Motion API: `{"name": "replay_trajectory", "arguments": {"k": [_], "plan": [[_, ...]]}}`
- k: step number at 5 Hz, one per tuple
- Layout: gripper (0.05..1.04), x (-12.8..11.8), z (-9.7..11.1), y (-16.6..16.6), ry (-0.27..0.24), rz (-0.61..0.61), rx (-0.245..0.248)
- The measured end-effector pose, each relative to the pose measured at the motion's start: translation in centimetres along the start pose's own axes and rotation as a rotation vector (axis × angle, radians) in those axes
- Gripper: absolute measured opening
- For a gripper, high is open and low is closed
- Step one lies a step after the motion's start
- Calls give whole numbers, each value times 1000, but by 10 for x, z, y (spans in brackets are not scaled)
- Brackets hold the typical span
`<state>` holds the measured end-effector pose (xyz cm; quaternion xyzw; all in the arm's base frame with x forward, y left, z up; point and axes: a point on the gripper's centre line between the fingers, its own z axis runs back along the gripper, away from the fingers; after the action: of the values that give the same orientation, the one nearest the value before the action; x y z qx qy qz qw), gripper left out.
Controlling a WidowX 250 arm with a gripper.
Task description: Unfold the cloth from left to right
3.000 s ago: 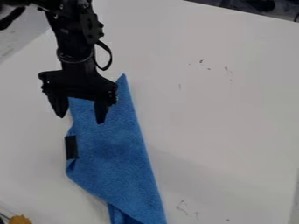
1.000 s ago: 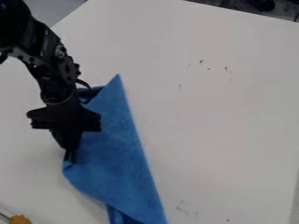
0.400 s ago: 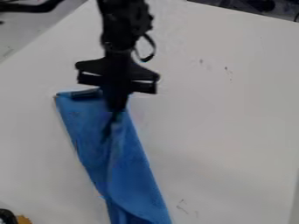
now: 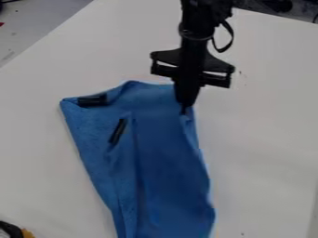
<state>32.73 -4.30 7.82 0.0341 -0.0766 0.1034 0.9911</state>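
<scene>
A black robot arm (image 4: 197,23) comes down from the top edge of the frame, right of center, with a loop of black cable (image 4: 231,37) at its right side. Its gripper (image 4: 184,110) points down at the middle of the frame, fingers brought together, pinching the upper right part of a blue cloth (image 4: 164,158).

The cloth lies on a white table (image 4: 267,139), running from the left and middle of the frame down to the bottom edge. Its top edge rises in a soft hump between the upper left corner and the gripper. Long creases run down its length, and its right side is wavy.

Two black strips show on the cloth: one lies nearly level (image 4: 92,100) at the upper left corner; the other, a slanted strip (image 4: 117,131), is below and to the right. Whether either bears writing is too small to tell.

At the lower left corner of the frame, a black object (image 4: 9,229) sits beside an orange-yellow one (image 4: 27,233). Small dark marks (image 4: 242,74) dot the table at upper right.
</scene>
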Motion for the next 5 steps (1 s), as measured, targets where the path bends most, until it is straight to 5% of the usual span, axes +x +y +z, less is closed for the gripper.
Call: {"name": "replay_trajectory", "arguments": {"k": [3,4,5], "plan": [[74,11,-64,-37,41,-47,-186],[224,11,-71,-42,44,-65,-217],[484,18,-63,-53,40,-117,-203]]}}
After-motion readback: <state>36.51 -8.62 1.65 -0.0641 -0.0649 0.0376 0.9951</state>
